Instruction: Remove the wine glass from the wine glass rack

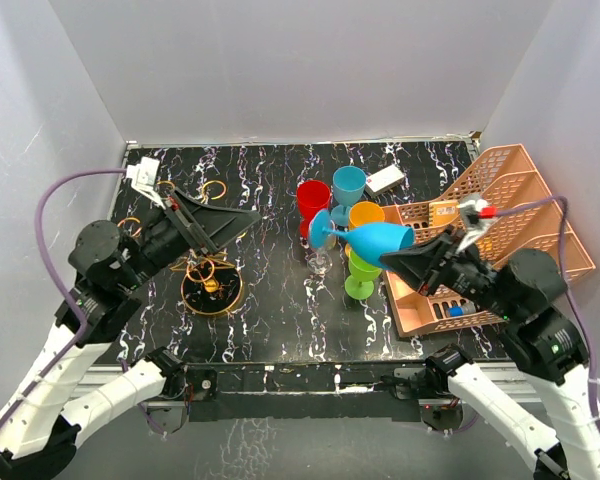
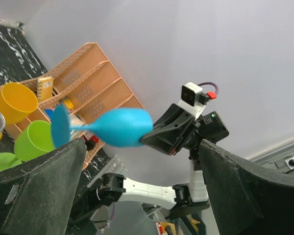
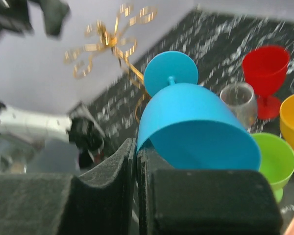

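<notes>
My right claw grips the blue wine glass — by its rim, I think — lying sideways ahead of it, apart from the wine glass rack; left claw gapes open.

Bright blue plastic wine glass off its stand, lying on its side in the air above the black marbled desk. Bowl wall pinched at the rim by the closed right gripper, stem level, round foot pointing left. Gold wire wine glass rack upright at the desk's left on a round dark base, curled looped arms spreading from a central post, well apart from the glass.
</notes>
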{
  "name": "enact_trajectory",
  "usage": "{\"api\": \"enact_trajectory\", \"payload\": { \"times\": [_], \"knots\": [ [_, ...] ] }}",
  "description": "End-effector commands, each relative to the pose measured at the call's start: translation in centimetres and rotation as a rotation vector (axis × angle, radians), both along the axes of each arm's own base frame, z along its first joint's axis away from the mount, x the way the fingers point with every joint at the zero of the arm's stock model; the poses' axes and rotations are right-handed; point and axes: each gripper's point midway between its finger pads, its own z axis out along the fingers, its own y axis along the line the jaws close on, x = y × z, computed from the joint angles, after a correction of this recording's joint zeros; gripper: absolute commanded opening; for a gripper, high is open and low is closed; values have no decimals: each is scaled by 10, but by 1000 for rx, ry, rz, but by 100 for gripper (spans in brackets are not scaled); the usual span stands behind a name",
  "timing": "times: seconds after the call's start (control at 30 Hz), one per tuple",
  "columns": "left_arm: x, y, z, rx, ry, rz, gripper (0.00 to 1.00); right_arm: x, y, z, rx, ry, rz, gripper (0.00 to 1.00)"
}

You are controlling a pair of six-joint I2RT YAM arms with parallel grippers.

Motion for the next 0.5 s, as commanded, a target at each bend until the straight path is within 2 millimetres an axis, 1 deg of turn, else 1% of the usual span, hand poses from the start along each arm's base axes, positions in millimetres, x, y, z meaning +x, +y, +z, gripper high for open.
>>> {"api": "enact_trajectory", "payload": {
  "times": [0.0,0.1,0.2,0.3,0.37,0.4,0.43,0.47],
  "knots": [
    [-3,21,14,74,-89,94,97,-23,18,-47,-276,47,275,8],
    [-5,29,14,91,-102,126,97,-35,30,-55,-289,81,393,8],
    [-7,36,11,102,-101,149,97,-37,38,-58,-291,102,453,8],
    [-9,42,10,123,-103,165,97,-29,46,-67,-327,156,467,8],
    [-11,46,11,129,-107,176,97,-22,52,-78,-374,207,468,8],
    [-14,48,12,126,-112,180,97,-19,57,-88,-409,251,478,8],
    [-14,50,11,126,-111,185,97,-16,58,-89,-428,260,468,8],
    [-16,52,11,124,-115,189,97,-13,60,-96,-462,298,465,8]
  ]
}}
